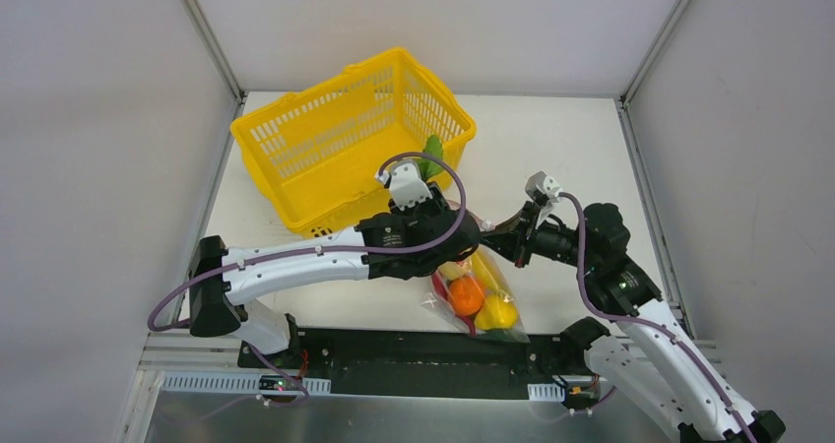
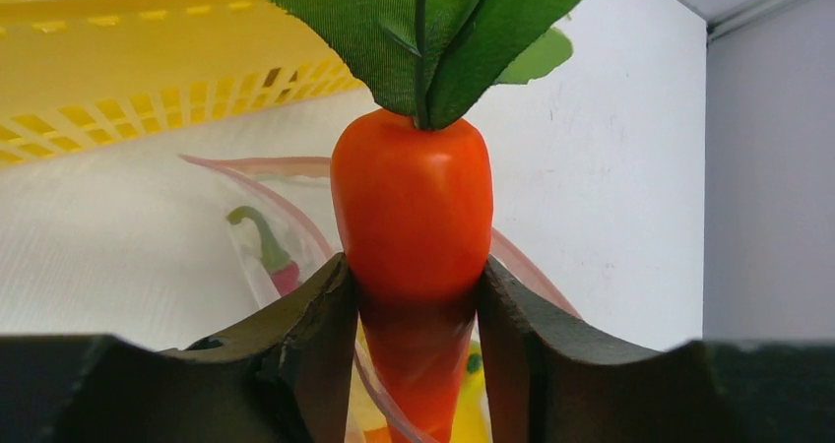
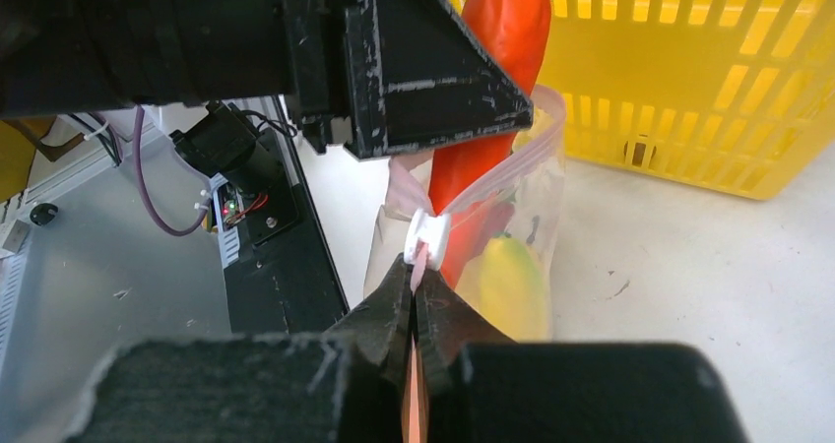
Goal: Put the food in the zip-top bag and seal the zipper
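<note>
My left gripper (image 1: pixel 453 224) (image 2: pixel 418 300) is shut on an orange toy carrot (image 2: pixel 412 207) with green cloth leaves (image 1: pixel 430 158), held tip-down in the open mouth of the zip-top bag (image 1: pixel 475 295). The carrot also shows in the right wrist view (image 3: pixel 497 79), its tip inside the bag (image 3: pixel 537 217). My right gripper (image 1: pixel 505 238) (image 3: pixel 417 266) is shut on the pink zipper strip (image 3: pixel 421 256) beside its white slider (image 3: pixel 430 232), holding that edge up. Inside the bag lie an orange round fruit (image 1: pixel 466 295), a yellow lemon (image 1: pixel 495 313) and a red chili (image 2: pixel 281 271).
The yellow plastic basket (image 1: pixel 325 138) stands at the back left of the white table, close behind the left gripper, and shows in both wrist views (image 2: pixel 148 69) (image 3: pixel 709 89). A black mounting rail (image 1: pixel 414 349) runs along the near table edge.
</note>
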